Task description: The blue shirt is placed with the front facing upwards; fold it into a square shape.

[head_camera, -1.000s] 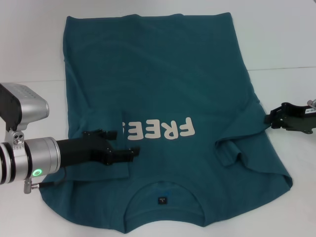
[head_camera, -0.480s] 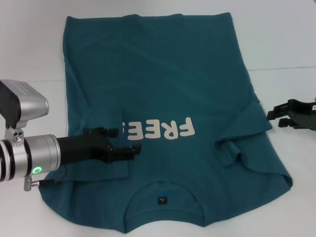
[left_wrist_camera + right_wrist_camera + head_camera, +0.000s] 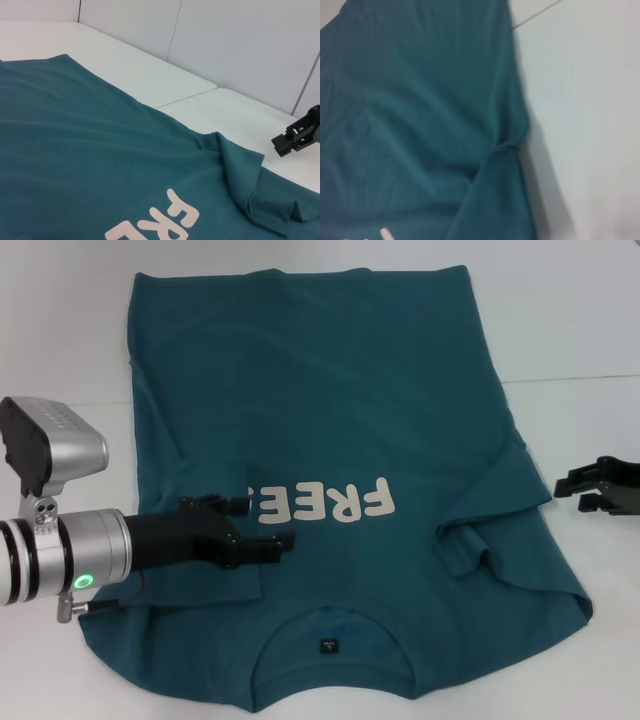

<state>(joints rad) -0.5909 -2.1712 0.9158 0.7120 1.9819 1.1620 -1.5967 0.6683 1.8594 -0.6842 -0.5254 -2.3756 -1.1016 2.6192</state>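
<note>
The blue shirt (image 3: 330, 390) lies face up on the white table, collar and neck label (image 3: 326, 646) nearest me, hem at the far side. Its left sleeve is folded inward over the chest and covers the end of the cream lettering (image 3: 335, 502). The right sleeve (image 3: 475, 540) is folded in and rumpled. My left gripper (image 3: 262, 523) hovers open over the folded left sleeve, beside the lettering, holding nothing. My right gripper (image 3: 582, 490) is open over bare table just right of the shirt's edge; the left wrist view shows the right gripper (image 3: 295, 137) beyond the rumpled sleeve (image 3: 250, 185).
The white table (image 3: 580, 340) shows bare surface right of and beyond the shirt, with a seam (image 3: 570, 378) running across it. A pale wall (image 3: 240, 45) stands behind the far edge. The right wrist view shows shirt cloth (image 3: 410, 125) beside bare tabletop (image 3: 590, 125).
My right gripper has drawn back to the right, away from the shirt's edge. My left gripper has edged slightly right over the chest. The shirt has not moved.
</note>
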